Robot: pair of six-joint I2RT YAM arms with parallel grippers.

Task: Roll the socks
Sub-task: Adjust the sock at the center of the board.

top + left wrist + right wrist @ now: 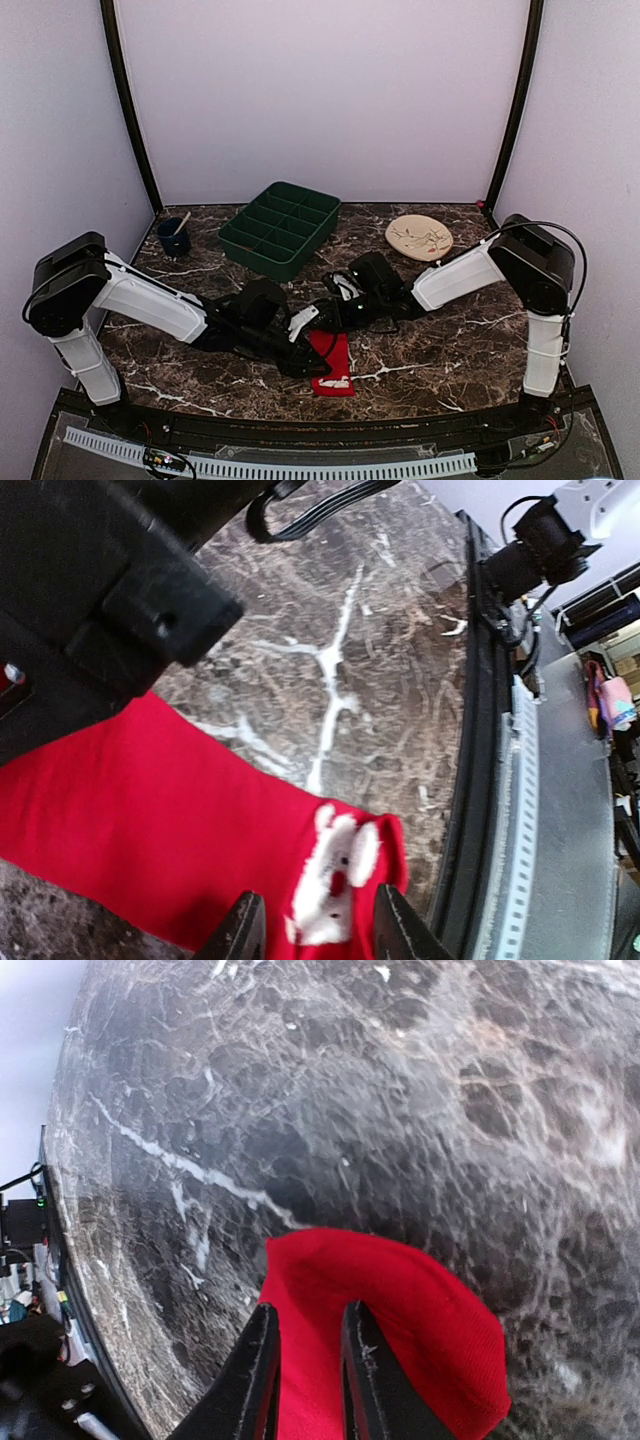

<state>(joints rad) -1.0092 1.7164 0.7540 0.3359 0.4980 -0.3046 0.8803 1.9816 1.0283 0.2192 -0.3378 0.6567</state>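
Note:
The red socks (333, 362) lie flat near the front edge of the marble table, with the white-marked cuff (336, 383) nearest the edge. My left gripper (316, 371) comes in from the left at the cuff. In the left wrist view its fingers (245, 930) stand apart on either side of the white cuff mark (330, 880), so the left gripper (320, 932) is open over the socks (150, 810). My right gripper (325, 330) is at the far end. There the right gripper (305, 1360) is shut on a raised fold of the socks (420, 1320).
A green compartment tray (252, 248) stands at the back centre. A dark blue cup (173, 238) with a stick in it is at the back left. A tan plate (418, 237) lies at the back right. The table's black front rim (480, 780) runs close to the cuff.

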